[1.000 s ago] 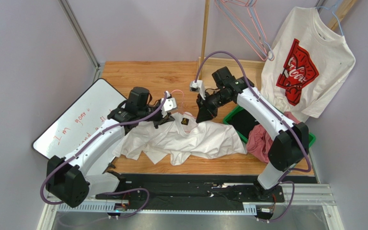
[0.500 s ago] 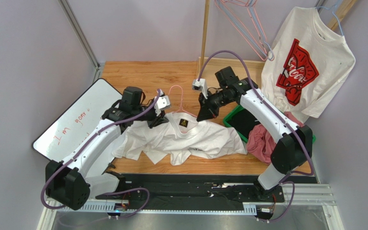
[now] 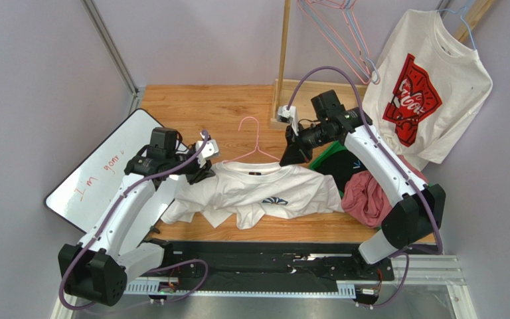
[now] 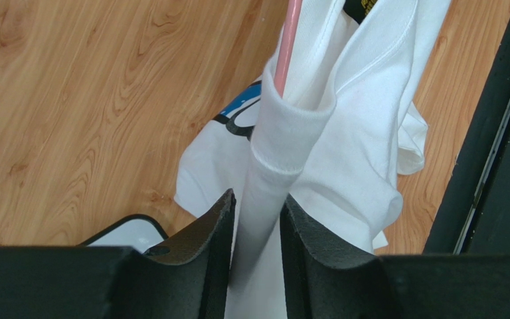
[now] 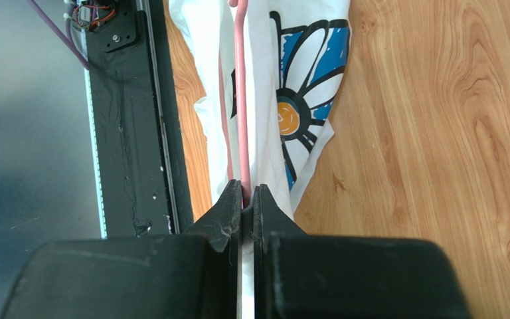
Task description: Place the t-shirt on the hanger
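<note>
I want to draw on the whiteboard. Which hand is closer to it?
Left. The left hand is open around the shirt close beside the whiteboard; the right hand is across the shirt, farther away.

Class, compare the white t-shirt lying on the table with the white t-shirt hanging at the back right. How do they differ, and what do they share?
The table shirt lies rumpled on the wood, while the hung shirt hangs straight down. The table shirt carries a small blue flower print, whereas the hung shirt carries a large red graphic. Both are white and short-sleeved.
</note>
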Action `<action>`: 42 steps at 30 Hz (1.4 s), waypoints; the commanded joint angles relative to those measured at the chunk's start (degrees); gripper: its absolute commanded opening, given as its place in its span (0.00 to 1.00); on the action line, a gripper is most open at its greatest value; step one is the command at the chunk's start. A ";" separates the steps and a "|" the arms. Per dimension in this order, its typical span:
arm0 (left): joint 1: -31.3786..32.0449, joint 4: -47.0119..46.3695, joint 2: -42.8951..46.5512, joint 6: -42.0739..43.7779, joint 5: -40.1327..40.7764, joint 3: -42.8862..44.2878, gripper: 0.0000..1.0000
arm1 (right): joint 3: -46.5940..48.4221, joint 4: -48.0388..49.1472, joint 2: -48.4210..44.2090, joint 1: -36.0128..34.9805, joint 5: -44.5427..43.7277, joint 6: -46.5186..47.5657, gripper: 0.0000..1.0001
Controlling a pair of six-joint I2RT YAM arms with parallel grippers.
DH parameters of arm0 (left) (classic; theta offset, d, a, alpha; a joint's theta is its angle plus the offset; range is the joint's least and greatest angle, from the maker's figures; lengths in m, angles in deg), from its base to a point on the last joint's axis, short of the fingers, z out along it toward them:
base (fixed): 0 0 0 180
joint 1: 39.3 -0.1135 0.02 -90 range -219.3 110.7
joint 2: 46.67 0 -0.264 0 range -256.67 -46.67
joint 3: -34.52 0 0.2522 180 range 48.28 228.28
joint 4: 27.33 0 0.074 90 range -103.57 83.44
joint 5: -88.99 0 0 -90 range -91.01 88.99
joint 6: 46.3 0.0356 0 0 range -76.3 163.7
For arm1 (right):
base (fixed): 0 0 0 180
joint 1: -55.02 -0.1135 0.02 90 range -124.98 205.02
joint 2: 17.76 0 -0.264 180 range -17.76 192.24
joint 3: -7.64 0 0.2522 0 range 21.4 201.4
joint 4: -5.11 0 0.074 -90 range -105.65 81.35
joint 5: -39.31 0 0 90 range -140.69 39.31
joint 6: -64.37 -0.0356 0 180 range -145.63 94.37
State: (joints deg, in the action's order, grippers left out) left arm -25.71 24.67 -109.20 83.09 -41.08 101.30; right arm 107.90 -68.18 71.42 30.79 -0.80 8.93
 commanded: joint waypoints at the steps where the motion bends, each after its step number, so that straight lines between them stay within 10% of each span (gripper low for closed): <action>1: -1.02 1.05 2.23 1.75 -4.12 2.79 0.42 | 2.44 -1.64 -4.80 0.67 2.23 1.56 0.00; 8: 6.53 -1.06 -0.14 -1.95 -3.87 11.92 0.62 | -0.27 -1.12 -11.48 0.76 -1.10 -2.92 0.00; 16: 19.37 -9.75 -5.76 -3.97 2.63 13.60 0.63 | -3.00 -0.94 -18.52 0.67 -2.87 -6.26 0.00; 21: 20.78 -10.20 -7.88 -3.90 -1.49 16.42 0.01 | -3.97 -3.30 -22.12 0.67 -2.69 -8.37 0.02; 22: 20.78 -9.77 -7.53 -2.06 -3.50 16.59 0.00 | -3.10 -4.45 -22.21 0.67 -2.78 -8.46 0.15; 23: 20.78 -9.50 -7.09 -0.74 -4.39 16.60 0.00 | -2.48 -5.68 -22.21 0.67 -2.78 -8.46 0.55; 25: 20.69 -7.06 -6.74 1.72 -7.45 17.64 0.00 | -0.90 -8.06 -22.82 0.67 -2.95 -8.29 0.97; 26: 20.78 -5.99 -6.74 4.35 -8.52 18.26 0.00 | -0.55 -8.58 -23.09 0.67 -2.87 -7.77 1.00; 36: 21.30 -4.14 -7.18 6.83 -13.10 23.01 0.00 | -1.32 -15.88 -22.04 0.67 -0.76 -2.23 0.99; 42: 23.33 -2.91 -7.97 7.27 -12.57 25.38 0.00 | -2.38 -17.29 -21.42 0.76 2.67 -2.75 0.71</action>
State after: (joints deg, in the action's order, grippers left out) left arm -3.97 23.56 -117.68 88.21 -48.91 122.98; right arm 106.13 -83.78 49.78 31.41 -1.85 5.59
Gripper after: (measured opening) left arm 0.033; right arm 0.786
